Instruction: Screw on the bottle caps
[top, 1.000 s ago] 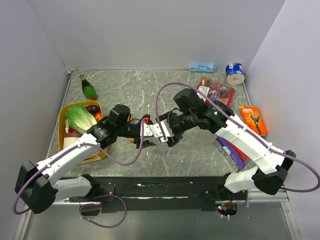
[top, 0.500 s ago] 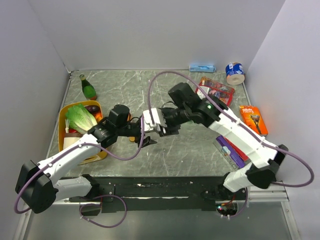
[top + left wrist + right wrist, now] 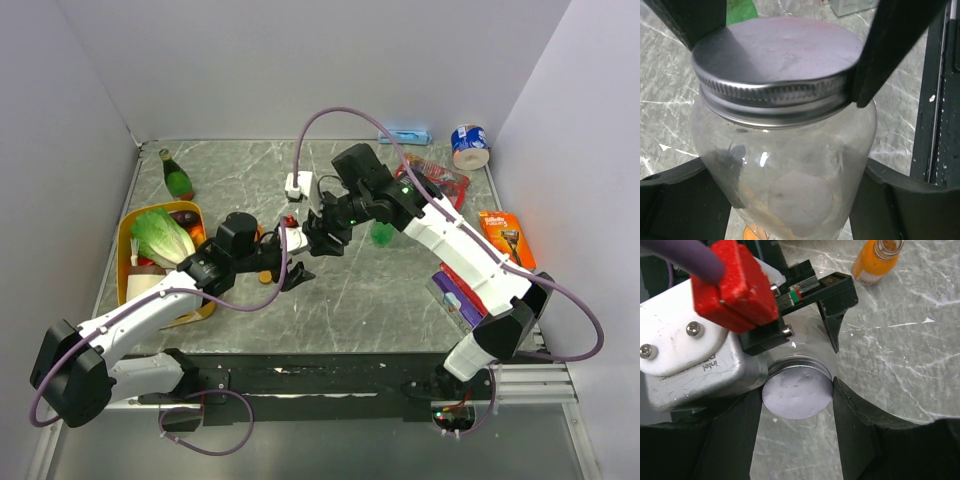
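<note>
Silvery metal, the cap [image 3: 797,390] sits on the clear bottle [image 3: 790,170]. The left fingers [image 3: 670,200] clamp that bottle round its belly, presumably so it cannot spin. The right fingers [image 3: 860,430] pinch the cap's rim from both sides, evidently to twist it down. Beyond the clear bottle an orange bottle [image 3: 875,262] stands open-mouthed on the desk [image 3: 900,340]; a green bottle [image 3: 381,234] sits further off to the clear bottle's right. Only "intel" reads, on the grey camera housing [image 3: 695,365] just beside the clear bottle; the orange bottle's label is illegible.
</note>
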`<state>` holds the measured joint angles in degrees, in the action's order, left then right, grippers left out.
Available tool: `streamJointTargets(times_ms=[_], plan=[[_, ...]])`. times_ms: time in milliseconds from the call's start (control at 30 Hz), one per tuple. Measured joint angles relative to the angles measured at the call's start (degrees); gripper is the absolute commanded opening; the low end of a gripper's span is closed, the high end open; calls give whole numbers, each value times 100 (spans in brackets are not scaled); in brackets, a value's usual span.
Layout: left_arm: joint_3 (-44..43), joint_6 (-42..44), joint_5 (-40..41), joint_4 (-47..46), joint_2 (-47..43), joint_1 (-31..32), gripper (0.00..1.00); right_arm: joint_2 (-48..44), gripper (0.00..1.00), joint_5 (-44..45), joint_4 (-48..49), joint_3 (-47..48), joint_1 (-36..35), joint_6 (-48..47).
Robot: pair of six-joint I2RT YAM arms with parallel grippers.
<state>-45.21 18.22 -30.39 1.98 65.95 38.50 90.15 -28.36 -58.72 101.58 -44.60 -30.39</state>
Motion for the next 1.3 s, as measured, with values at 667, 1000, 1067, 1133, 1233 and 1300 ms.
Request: streamJointTargets(times_ms=[667, 1000, 1067, 1133, 1233, 1300], plan=[[94, -796, 1631, -824, 72, 221, 1, 116, 48, 197, 835, -20, 522, 2970], [122, -776, 1788, -962, 15, 85, 1, 61, 90, -748, 98, 136, 1145, 2400], [170, -732, 1622, -968, -74, 13, 1, -74, 88, -892, -179, 136, 1384, 2044], [181, -664, 1281, -944, -131, -42, 1, -271, 83, -1027, -424, 136, 1580, 1515], [179, -382, 656, -800, -162, -79, 1, -708, 83, -1224, -522, -2, 1641, 468], [170, -122, 155, -570, -160, -87, 1, -1093, 86, -1237, -431, -245, 1550, -223]])
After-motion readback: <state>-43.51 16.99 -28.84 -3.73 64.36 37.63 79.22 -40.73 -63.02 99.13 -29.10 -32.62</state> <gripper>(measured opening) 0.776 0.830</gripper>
